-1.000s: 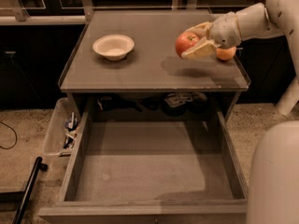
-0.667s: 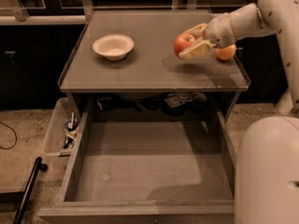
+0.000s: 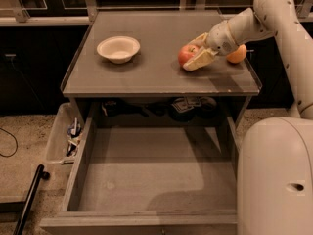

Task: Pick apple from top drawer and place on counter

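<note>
Stretching the white arm in over the right edge of the counter (image 3: 156,33) from the back right corner, sloping it down and leftward. Clamping the gripper (image 3: 191,57) on the apple (image 3: 185,53), pinching it between tan fingers (image 3: 198,61) above and below. Holding the apple low over the right half of the counter, just left of the orange fruit (image 3: 236,54); touching the surface or not, impossible to tell. Sharing the counter with a white bowl (image 3: 118,49) near the left edge. Showing the top drawer (image 3: 151,173) pulled out below, bare-bottomed.

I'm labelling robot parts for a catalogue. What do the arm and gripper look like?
The arm has smooth, white, rounded segments, with no visible cables. The gripper, at the apple on the counter, has flat cream fingers.
</note>
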Controlling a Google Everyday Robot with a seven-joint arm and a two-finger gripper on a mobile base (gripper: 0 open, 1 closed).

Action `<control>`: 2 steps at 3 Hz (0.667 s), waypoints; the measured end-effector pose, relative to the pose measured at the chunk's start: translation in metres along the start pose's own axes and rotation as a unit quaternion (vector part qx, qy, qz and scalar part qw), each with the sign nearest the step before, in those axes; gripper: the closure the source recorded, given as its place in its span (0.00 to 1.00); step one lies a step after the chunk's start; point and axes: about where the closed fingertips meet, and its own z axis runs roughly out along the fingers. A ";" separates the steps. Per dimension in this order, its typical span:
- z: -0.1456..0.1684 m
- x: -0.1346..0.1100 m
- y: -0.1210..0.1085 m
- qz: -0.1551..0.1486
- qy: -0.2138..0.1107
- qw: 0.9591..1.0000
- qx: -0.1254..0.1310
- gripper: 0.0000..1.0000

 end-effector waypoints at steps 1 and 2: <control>0.012 0.006 0.007 0.004 0.015 1.000 -0.013 1.00; 0.013 0.007 0.007 0.005 0.015 1.000 -0.014 0.81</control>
